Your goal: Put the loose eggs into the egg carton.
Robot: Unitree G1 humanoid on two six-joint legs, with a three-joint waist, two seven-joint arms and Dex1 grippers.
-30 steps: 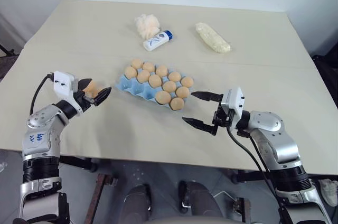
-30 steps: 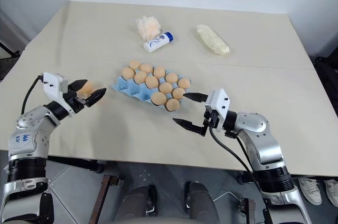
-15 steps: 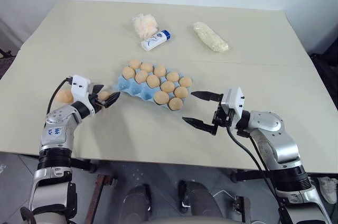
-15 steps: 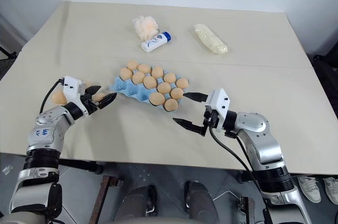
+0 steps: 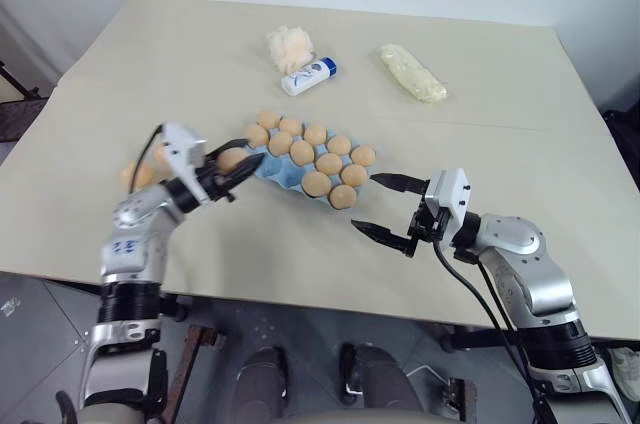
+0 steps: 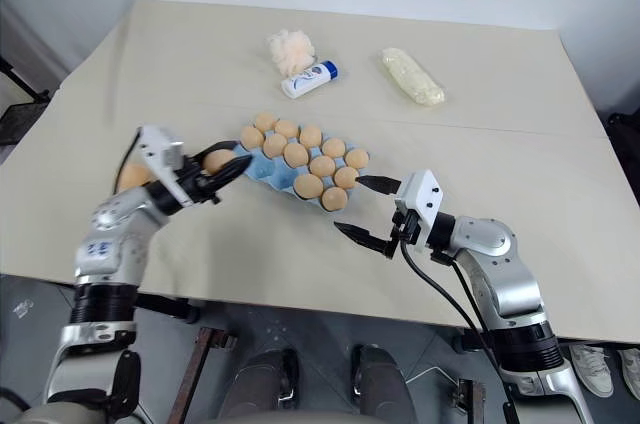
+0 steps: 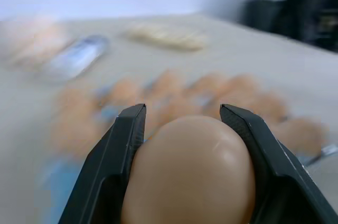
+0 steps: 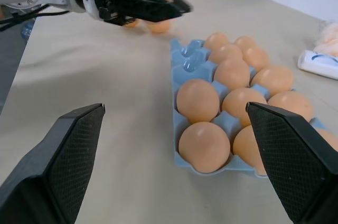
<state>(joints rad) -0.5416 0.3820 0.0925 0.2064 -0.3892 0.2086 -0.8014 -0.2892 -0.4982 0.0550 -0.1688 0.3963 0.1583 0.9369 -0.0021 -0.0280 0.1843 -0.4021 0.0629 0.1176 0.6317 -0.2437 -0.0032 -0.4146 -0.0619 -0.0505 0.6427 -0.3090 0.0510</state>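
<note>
From my left eye view, my left hand (image 5: 243,166) pinches 1 egg (image 5: 232,159) just above the near-left end of the egg carton (image 5: 268,171), which sits mid-bench (image 5: 480,74) with 12 eggs in its cups. Two more loose eggs lie on the bench beside my left forearm. My right hand (image 5: 386,207) hovers just right of the carton, fingers spread, holding nothing. Farther back lie a white-and-blue bottle (image 5: 308,76), a fluffy white tuft (image 5: 290,47) and a pale lumpy bag (image 5: 413,72). In my left wrist view, both fingers (image 7: 113,155) press the held egg's sides. In my right wrist view, the carton's empty cups (image 8: 186,58) lie at its far end, near my left hand.
</note>
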